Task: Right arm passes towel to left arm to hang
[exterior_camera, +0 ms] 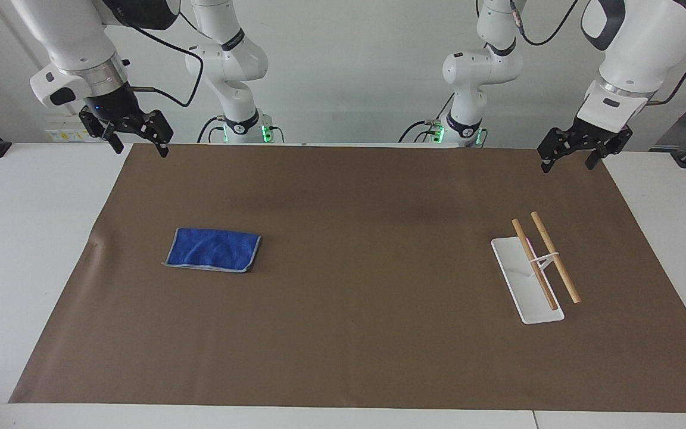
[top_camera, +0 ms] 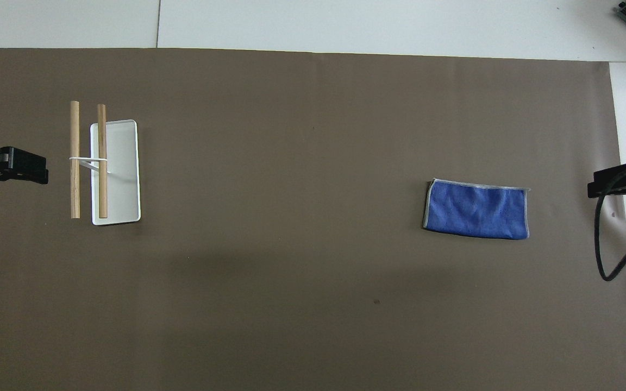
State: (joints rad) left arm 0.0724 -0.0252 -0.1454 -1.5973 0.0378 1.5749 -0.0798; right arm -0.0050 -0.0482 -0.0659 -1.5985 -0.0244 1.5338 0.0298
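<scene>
While towel (exterior_camera: 213,249) is lying flat on brown mat (exterior_camera: 367,196) toward right arm's end of worktop, right gripper (exterior_camera: 136,145) and left gripper (exterior_camera: 568,161) are hovering over middle of mat's short ends, jaws spread, gripping nothing.

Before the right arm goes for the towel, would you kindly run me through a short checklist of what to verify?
1. Towel lies flat and folded on the brown mat, toward the right arm's end: ok.
2. Right hand open and holding nothing: ok.
3. Left hand open, holding nothing, waiting over the middle of its own mat end: ok.
4. Nothing lies on the towel: ok.
5. Rack stands upright at the left arm's end, both wooden bars bare: ok.
6. Rack base fixed to the mat: cannot tell.
</scene>
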